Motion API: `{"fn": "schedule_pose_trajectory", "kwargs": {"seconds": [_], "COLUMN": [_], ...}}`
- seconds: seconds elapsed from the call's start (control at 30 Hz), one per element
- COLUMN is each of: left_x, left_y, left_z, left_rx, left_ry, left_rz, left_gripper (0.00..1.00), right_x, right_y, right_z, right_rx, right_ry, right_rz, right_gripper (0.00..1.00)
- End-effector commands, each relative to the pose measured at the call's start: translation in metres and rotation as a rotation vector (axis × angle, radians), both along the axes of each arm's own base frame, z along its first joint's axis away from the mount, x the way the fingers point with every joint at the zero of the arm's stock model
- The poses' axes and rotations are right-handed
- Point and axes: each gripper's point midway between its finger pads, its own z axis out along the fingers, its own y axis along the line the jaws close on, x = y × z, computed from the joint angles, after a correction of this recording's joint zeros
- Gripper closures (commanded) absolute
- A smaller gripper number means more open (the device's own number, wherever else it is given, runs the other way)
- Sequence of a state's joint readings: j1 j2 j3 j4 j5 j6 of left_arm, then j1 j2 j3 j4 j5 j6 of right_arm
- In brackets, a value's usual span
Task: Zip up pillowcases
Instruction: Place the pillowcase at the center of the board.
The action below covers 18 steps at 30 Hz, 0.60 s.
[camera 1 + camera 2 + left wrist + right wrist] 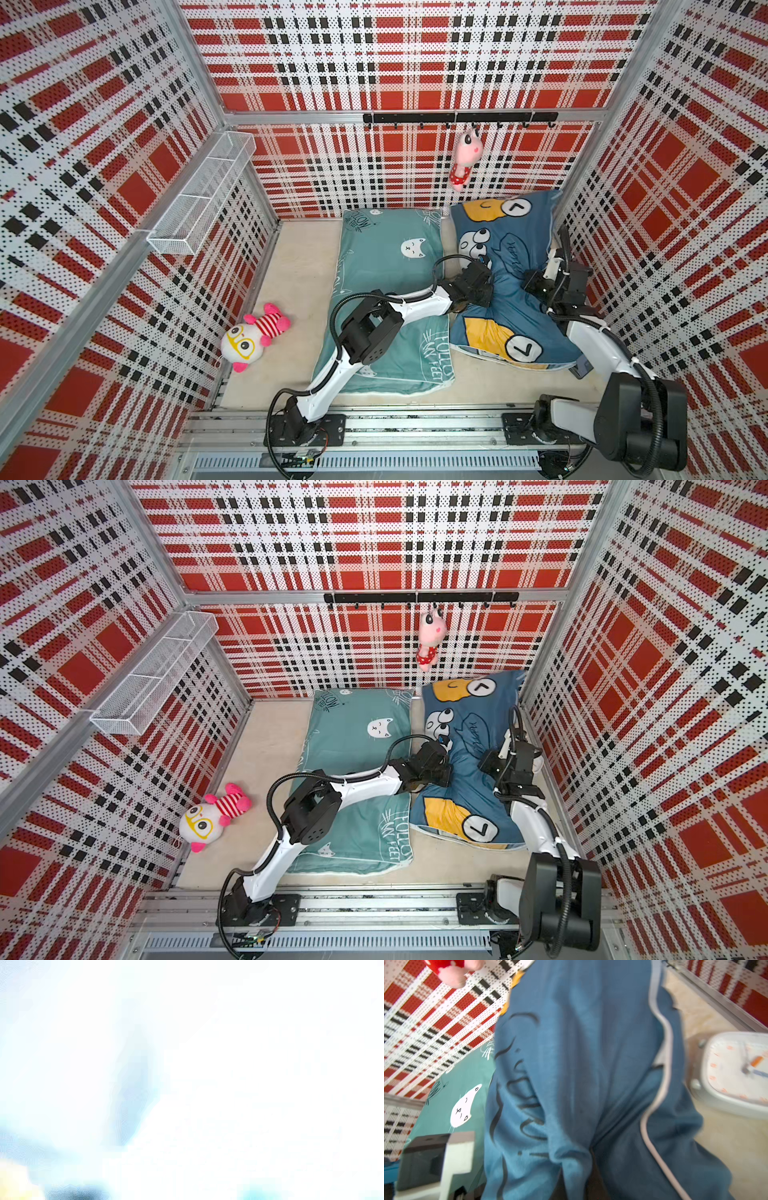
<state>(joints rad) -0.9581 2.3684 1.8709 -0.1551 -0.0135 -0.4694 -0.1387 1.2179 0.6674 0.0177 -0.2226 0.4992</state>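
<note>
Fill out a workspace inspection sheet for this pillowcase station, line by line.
Surface: beige mat, bare at its left part.
Job's things: teal pillowcase lies flat; blue pillowcase beside it, bunched at the middle.
Clutter: plush toy lying on the mat; white clock by the blue pillowcase.
Grippers: left gripper and right gripper both shut, pinching blue fabric.
Cables: black hoses run along both arms.
Surroundings: plaid walls; wire basket; hook rail with hanging pink plush.
</note>
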Motion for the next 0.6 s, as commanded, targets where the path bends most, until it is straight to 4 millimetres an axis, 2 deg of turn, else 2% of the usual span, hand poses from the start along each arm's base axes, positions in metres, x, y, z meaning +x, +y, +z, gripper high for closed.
{"fn": "schedule_pose_trajectory", "kwargs": {"seconds": [0.0, 0.07, 0.13, 0.27, 0.43, 0.57], "left_x": [0.033, 0.046, 0.055, 0.066, 0.076, 0.088], "left_y": [-0.007, 0.018, 0.045, 0.095, 0.131, 0.169], "left_z": [0.042, 0.026, 0.018, 0.017, 0.016, 0.011], "left_rx": [-0.136, -0.143, -0.185, -0.237, -0.208, -0.158], "left_ry": [-0.108, -0.066, -0.035, -0.031, -0.052, -0.076], "left_rz": [0.066, 0.144, 0.234, 0.365, 0.440, 0.517], "left_gripper": [1.00, 1.00, 1.00, 1.00, 1.00, 1.00], "right_x": [-0.018, -0.007, 0.004, 0.025, 0.044, 0.052], "right_y": [0.046, 0.056, 0.067, 0.096, 0.135, 0.164], "right_z": [-0.040, -0.041, -0.041, -0.047, -0.053, -0.054], "right_rx": [0.172, 0.161, 0.152, 0.102, 0.089, 0.110], "right_ry": [0.190, 0.194, 0.192, 0.220, 0.237, 0.235], "right_rz": [0.164, 0.246, 0.320, 0.449, 0.543, 0.595], "right_gripper": [1.00, 1.00, 1.00, 1.00, 1.00, 1.00]}}
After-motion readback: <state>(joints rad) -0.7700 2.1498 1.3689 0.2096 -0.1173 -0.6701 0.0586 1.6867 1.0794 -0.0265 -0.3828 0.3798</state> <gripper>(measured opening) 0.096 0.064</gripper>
